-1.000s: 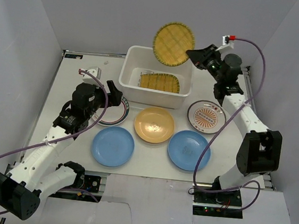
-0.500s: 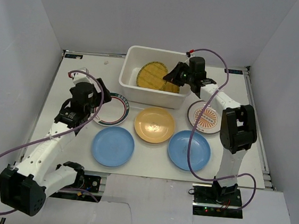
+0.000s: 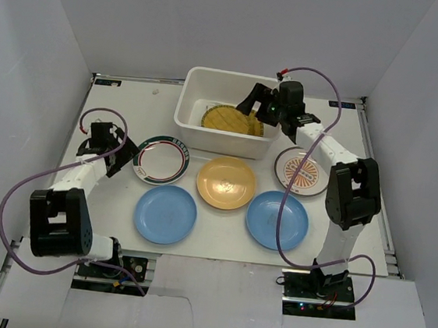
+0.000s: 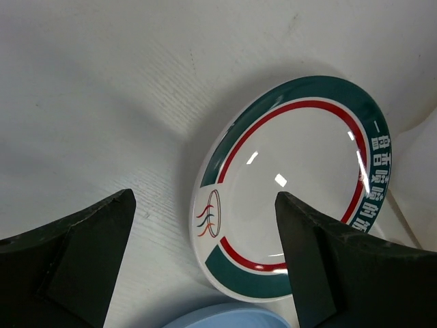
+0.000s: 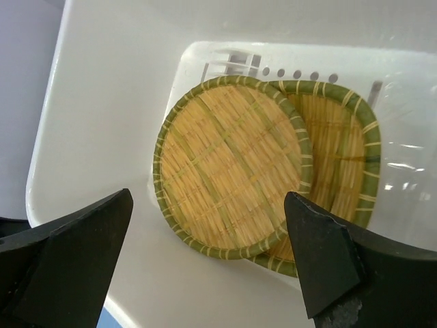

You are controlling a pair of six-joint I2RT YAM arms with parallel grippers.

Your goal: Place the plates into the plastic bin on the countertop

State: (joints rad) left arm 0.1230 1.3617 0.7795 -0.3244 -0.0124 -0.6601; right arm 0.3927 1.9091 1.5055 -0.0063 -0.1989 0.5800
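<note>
The plastic bin (image 3: 186,118) stands at the back of the countertop (image 3: 105,199). Two yellow patterned plates (image 3: 228,118) lie in it, the round one (image 5: 232,167) overlapping the other (image 5: 338,157). My right gripper (image 3: 255,105) hangs open just above them (image 5: 208,205), holding nothing. My left gripper (image 3: 123,154) is open and low at the left rim of the white green-and-red-rimmed plate (image 3: 161,159); in the left wrist view (image 4: 205,198) that plate (image 4: 300,184) lies just ahead of its fingers. On the countertop lie two blue plates (image 3: 165,214) (image 3: 276,219), an orange-yellow plate (image 3: 226,182) and a sunburst plate (image 3: 303,170).
White walls close the countertop in at the left, back and right. Purple cables loop off both arms. A blue plate's edge (image 4: 225,318) lies close beside the green-rimmed plate. The plates on the countertop sit close together in front of the bin.
My right gripper brought the round yellow plate down into the bin, opened and let it go onto the other. My left arm swung left and down to the green-rimmed plate's rim.
</note>
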